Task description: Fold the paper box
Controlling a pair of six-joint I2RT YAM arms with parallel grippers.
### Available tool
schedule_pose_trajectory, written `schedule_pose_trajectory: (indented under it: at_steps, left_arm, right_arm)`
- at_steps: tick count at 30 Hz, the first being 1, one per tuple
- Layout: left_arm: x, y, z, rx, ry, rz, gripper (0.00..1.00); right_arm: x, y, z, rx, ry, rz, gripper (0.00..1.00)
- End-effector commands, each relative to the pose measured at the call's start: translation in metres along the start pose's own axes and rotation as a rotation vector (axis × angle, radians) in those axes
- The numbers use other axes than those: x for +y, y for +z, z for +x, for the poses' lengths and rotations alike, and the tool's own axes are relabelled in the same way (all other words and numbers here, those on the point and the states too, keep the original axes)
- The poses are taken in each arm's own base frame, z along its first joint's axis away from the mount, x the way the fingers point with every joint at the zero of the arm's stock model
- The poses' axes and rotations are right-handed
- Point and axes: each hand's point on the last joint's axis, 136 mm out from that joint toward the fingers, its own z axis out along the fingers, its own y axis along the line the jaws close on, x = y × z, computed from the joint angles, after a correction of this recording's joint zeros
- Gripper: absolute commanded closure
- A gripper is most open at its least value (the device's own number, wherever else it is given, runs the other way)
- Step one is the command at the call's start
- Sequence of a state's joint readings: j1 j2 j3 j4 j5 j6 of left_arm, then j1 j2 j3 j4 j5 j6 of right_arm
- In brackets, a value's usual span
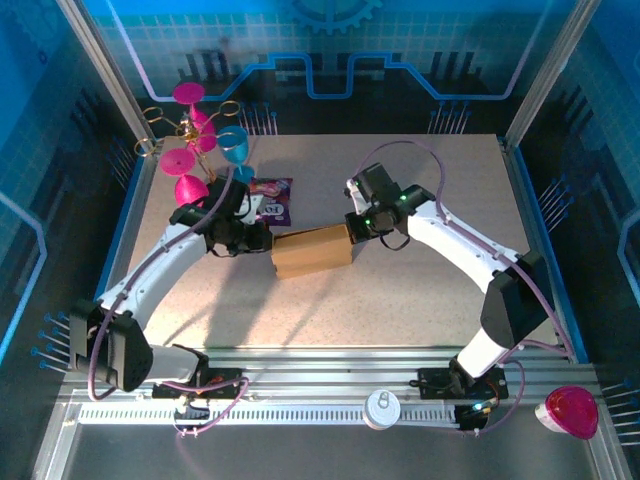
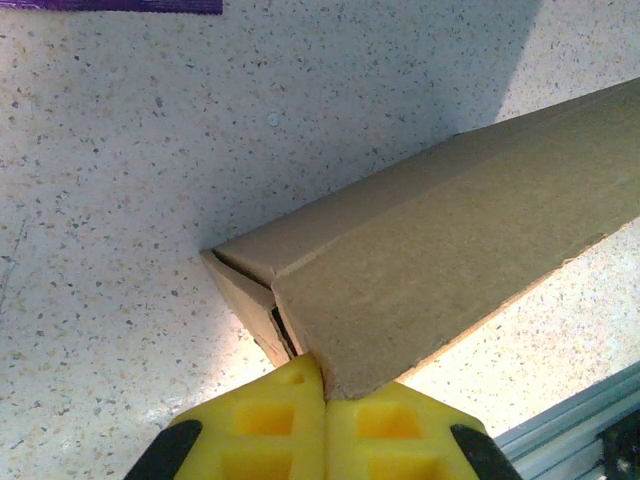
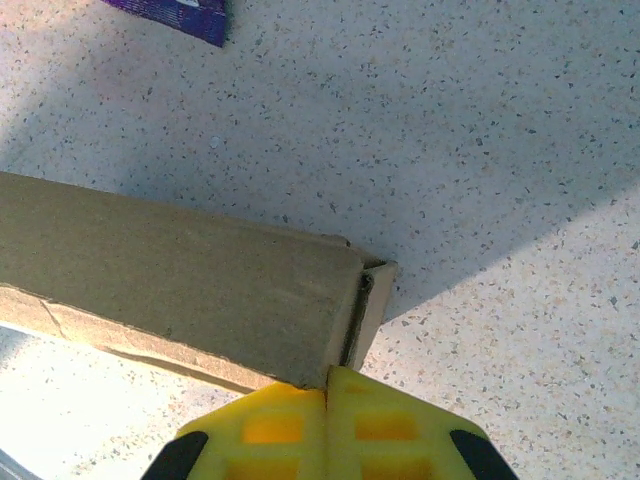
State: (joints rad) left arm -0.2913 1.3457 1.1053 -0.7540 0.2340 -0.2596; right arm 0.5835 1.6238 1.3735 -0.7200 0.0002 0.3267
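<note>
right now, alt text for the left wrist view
A brown cardboard box is held slanted above a speckled table, its near corner meeting the tips of two closed yellow fingers at the bottom edge. A purple packet peeks in top left.

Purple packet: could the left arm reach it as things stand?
Probably yes: the packet lies just beyond the left gripper, nothing between, though that gripper, shut at the end of the paper box, must leave it.

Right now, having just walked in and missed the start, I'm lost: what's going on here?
A brown cardboard box is held above the table, one robot tool at each end. The left tool, shut, sits against its left end; the right tool, shut, against its right end. The box looks mostly formed, though its end flaps gape slightly.
</note>
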Motion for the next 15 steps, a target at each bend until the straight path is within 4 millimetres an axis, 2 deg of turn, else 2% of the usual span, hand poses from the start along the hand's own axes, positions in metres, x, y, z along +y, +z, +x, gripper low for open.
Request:
schedule_pose_trajectory:
  at_steps: [1, 12, 15]
  left_arm:
    - [0.004, 0.007, 0.024, 0.066, 0.018, -0.013, 0.94]
    - [0.013, 0.013, 0.035, 0.061, 0.042, -0.076, 0.94]
    - [0.013, 0.013, 0.035, 0.057, 0.048, -0.085, 0.95]
  right_arm:
    - [-0.001, 0.001, 0.009, 0.018, -0.027, 0.002, 1.0]
    - [0.004, -0.002, 0.009, 0.021, -0.003, -0.024, 1.0]
    - [0.009, -0.012, 0.005, 0.01, 0.019, -0.05, 0.91]
